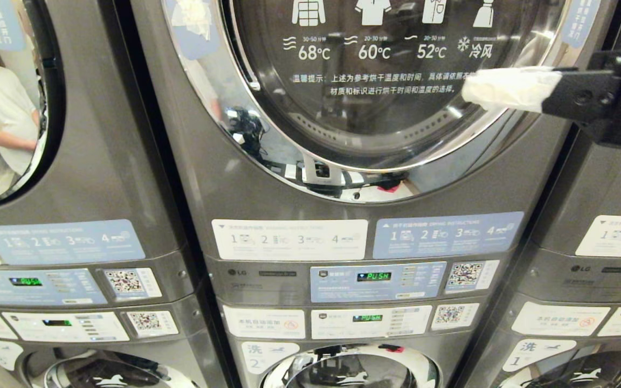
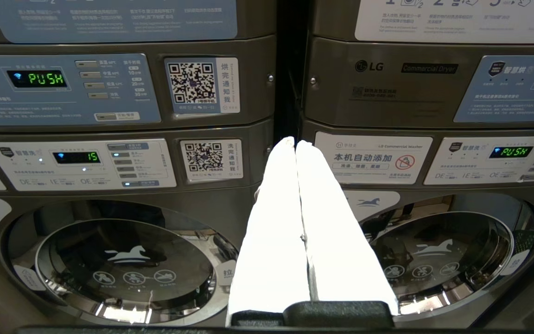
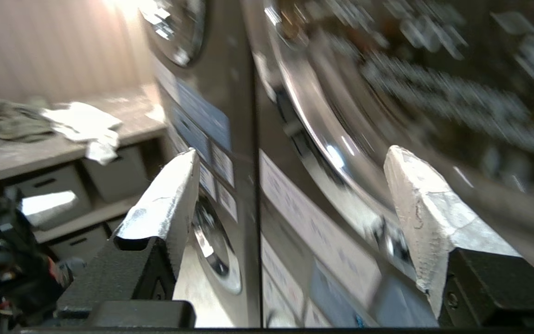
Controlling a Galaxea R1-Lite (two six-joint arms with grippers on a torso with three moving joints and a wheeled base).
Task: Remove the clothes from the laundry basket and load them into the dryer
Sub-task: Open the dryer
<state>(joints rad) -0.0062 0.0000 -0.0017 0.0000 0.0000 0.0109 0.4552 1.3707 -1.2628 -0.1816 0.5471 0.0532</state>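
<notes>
Dryer door (image 1: 375, 81), round glass with a chrome rim, is closed and fills the upper middle of the head view; temperature icons and white text are printed on the glass. Right gripper (image 1: 510, 89) comes in from the right side, level with the lower right part of the door, its white-wrapped finger lying across the chrome rim; contact with the rim cannot be judged. In the right wrist view the right gripper (image 3: 290, 204) has its two white-padded fingers (image 3: 167, 199) spread wide, with nothing between them but the machine front and the curved door rim beyond. It holds nothing. Clothes (image 3: 81, 125), a pale bundle beside an olive one, lie on a table (image 3: 40, 150) well off to the side of the machines, well apart from the gripper; only the right wrist view shows them, and it is blurred. No basket can be made out. Left gripper (image 2: 297, 144) appears in its own wrist view and at the left edge of the right wrist view: both white fingers pressed together, closed on nothing, pointing at the seam between two stacked machines, in front of the control panels (image 2: 63, 88) reading PUSH. Head view alone shows a person's pale sleeve reflected in the neighbouring door (image 1: 8, 108) on the left.
</notes>
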